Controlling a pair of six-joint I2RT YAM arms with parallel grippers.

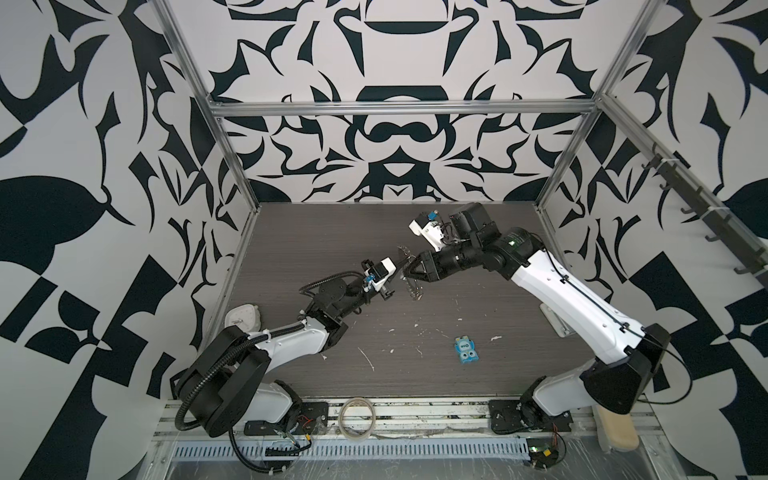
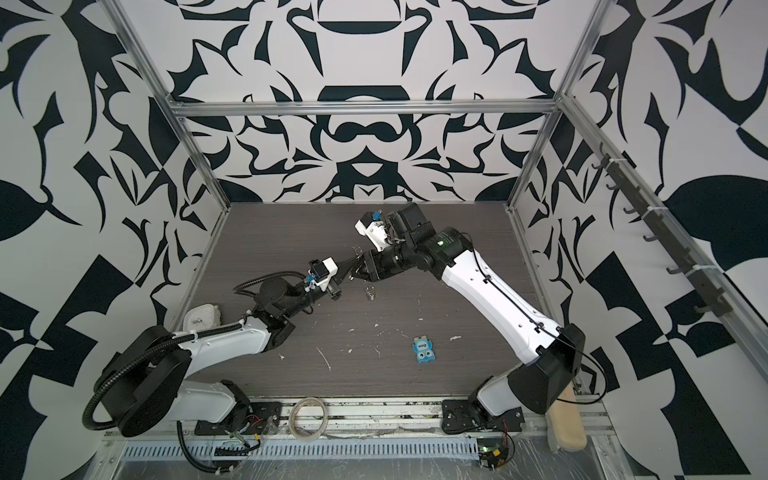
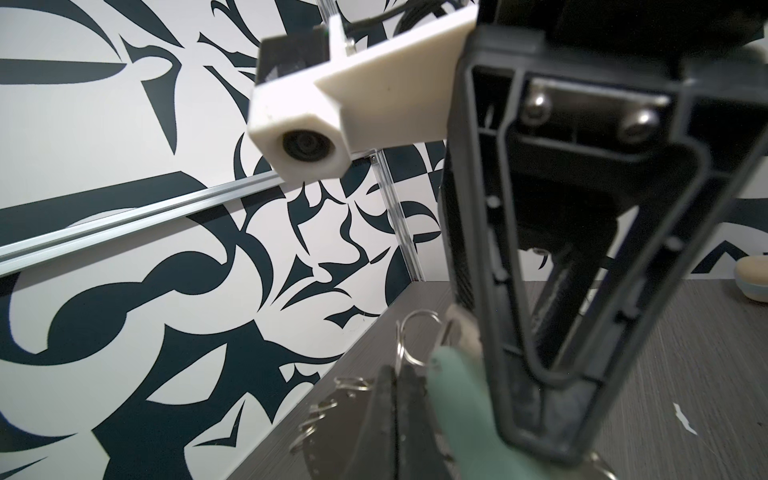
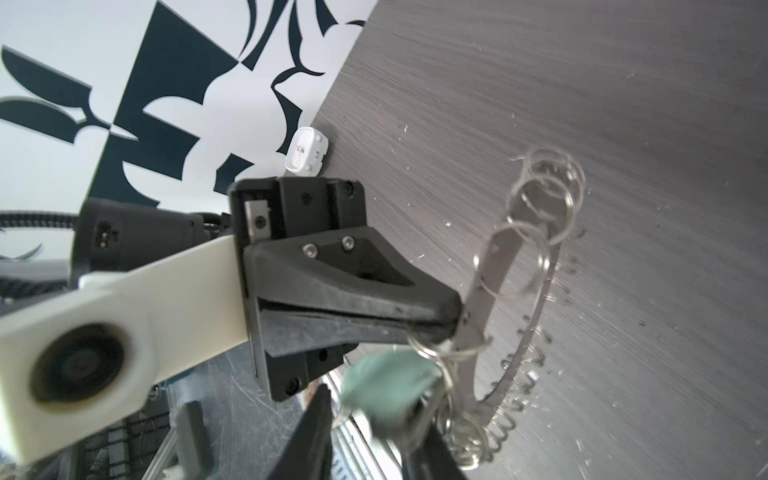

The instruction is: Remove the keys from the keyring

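The keyring (image 4: pixel 545 286), a flat grey metal disc with small silver split rings along its rim, hangs on edge above the table in both top views (image 1: pixel 412 286) (image 2: pixel 369 291). My left gripper (image 4: pixel 456 319) is shut on the disc's rim (image 3: pixel 332 432), its black fingertips pressed together (image 3: pixel 398 376). The keys show as a pale green, blurred fob (image 4: pixel 384 392) (image 3: pixel 457 399) with a silver piece beside it, hanging from a split ring. My right gripper (image 4: pixel 374 411) has its jaws apart around the fob, with a gap on one side. In the top views both grippers meet mid-table (image 1: pixel 409 268).
A blue cartoon-faced packet (image 1: pixel 466 350) lies on the table toward the front right. A translucent tape roll (image 1: pixel 358 417) rests on the front rail. A white device (image 1: pixel 244 318) sits at the left edge. White scraps (image 1: pixel 368 359) dot the dark table.
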